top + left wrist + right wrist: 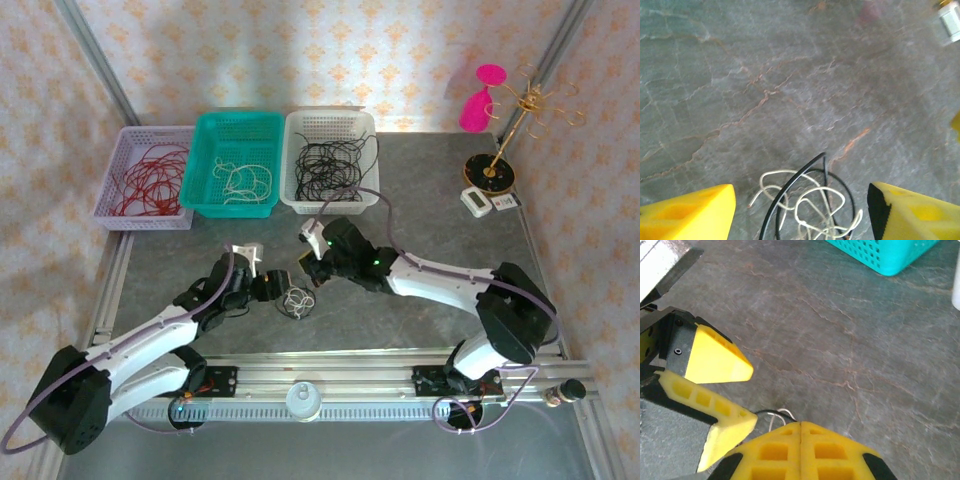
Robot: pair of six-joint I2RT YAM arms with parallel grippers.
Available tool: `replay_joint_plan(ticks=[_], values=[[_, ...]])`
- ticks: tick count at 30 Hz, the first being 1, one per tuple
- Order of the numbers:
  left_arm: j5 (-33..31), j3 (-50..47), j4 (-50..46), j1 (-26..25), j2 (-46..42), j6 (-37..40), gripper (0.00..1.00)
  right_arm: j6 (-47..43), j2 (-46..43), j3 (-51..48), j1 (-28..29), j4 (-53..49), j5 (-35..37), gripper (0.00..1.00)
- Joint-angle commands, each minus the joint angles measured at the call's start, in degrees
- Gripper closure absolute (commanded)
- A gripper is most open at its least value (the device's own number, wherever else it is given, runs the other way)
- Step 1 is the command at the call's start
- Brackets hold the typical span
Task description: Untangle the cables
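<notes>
A small clump of cables (297, 300), white and black strands looped together, lies on the grey table between the two arms. In the left wrist view the clump (812, 207) sits between the wide-apart yellow fingers of my left gripper (801, 192), which is open around it without touching. From above, the left gripper (278, 290) is just left of the clump. My right gripper (308, 262) hovers just behind the clump. Its fingers are pressed together (800, 424), and a black and a white strand (775, 414) vanish behind their tips. The left gripper's fingers (715, 360) show beside it.
Three baskets line the back: a lilac one with red cables (150, 178), a teal one with white cables (236, 165), and a white one with black cables (330, 160). A gold jewellery stand (492, 170), a pink object (478, 100) and a small white device (478, 202) stand at the back right.
</notes>
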Motion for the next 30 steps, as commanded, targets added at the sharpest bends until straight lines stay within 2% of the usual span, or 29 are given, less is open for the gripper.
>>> replay_joint_plan(ticks=[1, 3, 7, 12, 14, 16, 19, 21, 25, 28, 30], values=[[-4.58, 0.64, -1.8, -1.67, 1.64, -1.13, 0.27, 1.45, -2.68, -2.48, -0.54, 0.69, 2.06, 0.96], [-6.02, 0.91, -2.71, -2.66, 3.07, -0.95, 0.31, 1.9, -3.3, -3.24, -0.64, 0.92, 2.06, 0.95], [-5.92, 2.24, -2.93, -4.56, 7.49, 0.38, 0.47, 2.33, -4.38, -4.45, -0.73, 1.49, 2.03, 0.94], [-5.83, 4.12, -0.73, -5.89, 13.46, 3.24, 0.49, 2.58, -5.73, -5.12, -0.82, 1.6, 2.06, 0.93], [-8.78, 5.42, -0.66, -5.97, 15.66, 3.43, 0.61, 2.81, -6.76, -5.96, -0.8, 2.31, 2.06, 0.93], [-11.16, 6.74, -0.69, -5.97, 16.92, 3.57, 0.78, 2.87, -7.56, -6.55, -0.78, 2.59, 2.04, 0.93], [-12.73, 9.55, -2.26, -6.97, 15.51, 3.96, 0.96, 2.99, -9.25, -7.49, -0.77, 2.84, 2.66, 0.91], [-13.31, 11.18, -4.22, -8.4, 12.63, 4.65, 1.0, 3.08, -11.2, -9.13, -0.77, 4.4, 2.98, 0.83], [-10.54, 14.91, -9.03, -9.95, 8.48, 6.45, 1.0, 4.7, -15.72, -13.84, -0.79, 12.04, 2.05, 0.58], [-9.3, 18.26, -12.6, -11.73, 7.48, 8.26, 1.0, 6.23, -16.35, -16.25, -0.79, 19.91, -1.22, 0.45], [-9.41, 20.41, -14.45, -12.97, 6.84, 9.06, 1.0, 7.12, -15.35, -16.0, -0.77, 22.17, 0.83, 0.4]])
